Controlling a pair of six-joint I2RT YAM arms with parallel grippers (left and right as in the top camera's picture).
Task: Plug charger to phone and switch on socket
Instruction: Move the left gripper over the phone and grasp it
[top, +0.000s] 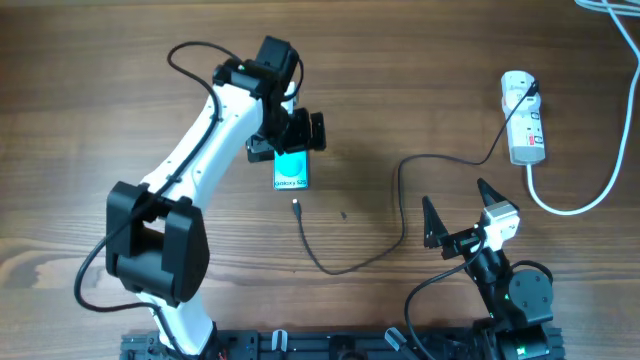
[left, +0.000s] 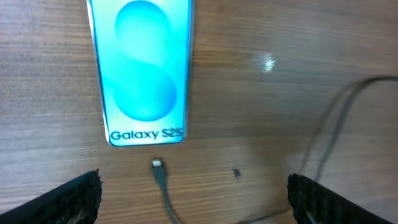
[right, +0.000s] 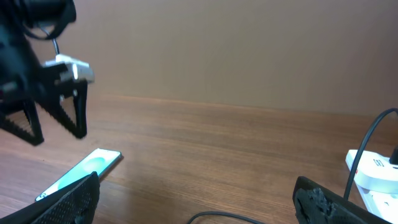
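Observation:
The phone (top: 291, 171) lies flat on the table, teal screen up, with its "Galaxy S25" band toward the front; it also shows in the left wrist view (left: 140, 70) and the right wrist view (right: 81, 172). The black charger cable (top: 345, 262) loops across the table; its connector tip (top: 296, 205) lies just below the phone's lower edge, apart from it (left: 157, 165). My left gripper (top: 288, 132) is open above the phone, holding nothing. My right gripper (top: 456, 212) is open and empty at the front right (right: 196, 199). The white socket strip (top: 523, 118) lies at the far right.
A thick white cord (top: 585, 195) runs from the socket strip in a loop toward the right edge. The strip's end shows in the right wrist view (right: 376, 177). A small dark speck (top: 343, 213) lies on the wood right of the connector.

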